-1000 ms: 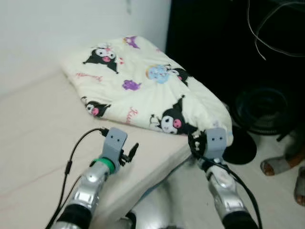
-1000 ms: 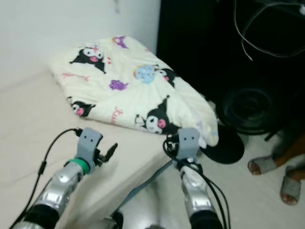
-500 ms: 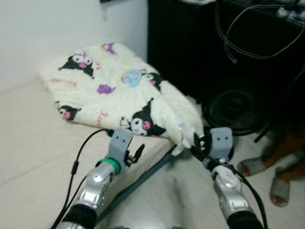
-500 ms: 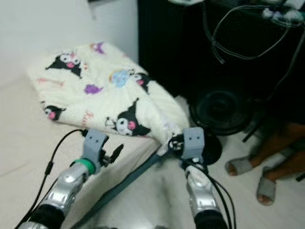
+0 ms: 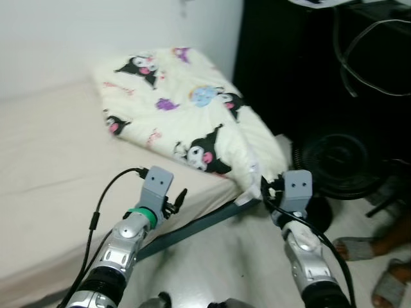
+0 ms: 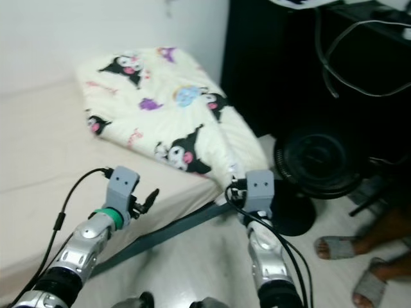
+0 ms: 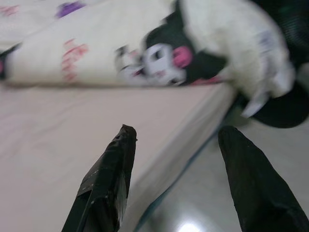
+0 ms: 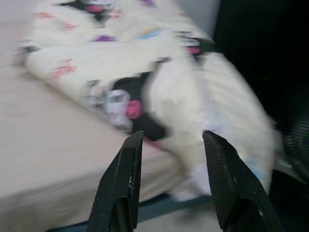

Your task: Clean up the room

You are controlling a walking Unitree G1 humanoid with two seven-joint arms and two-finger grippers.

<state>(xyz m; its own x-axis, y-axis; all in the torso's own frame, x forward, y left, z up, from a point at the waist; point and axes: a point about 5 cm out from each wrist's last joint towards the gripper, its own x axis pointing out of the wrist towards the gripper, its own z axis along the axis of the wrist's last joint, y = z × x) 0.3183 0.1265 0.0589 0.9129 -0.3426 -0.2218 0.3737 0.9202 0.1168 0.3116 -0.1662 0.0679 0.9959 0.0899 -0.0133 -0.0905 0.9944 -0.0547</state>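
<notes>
Pink script is printed on the cartoon-patterned quilt (image 5: 192, 109), but it is too blurred to read.

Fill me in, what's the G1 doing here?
It stands at the corner of the bed, both arms raised toward a folded cartoon-print blanket that overhangs that corner. The left claw and right claw are both open and hold nothing. A black fan and a person's slippered feet are to the right.

Soft, even indoor light, dark at the right; both wrist views smeared by motion blur
</notes>
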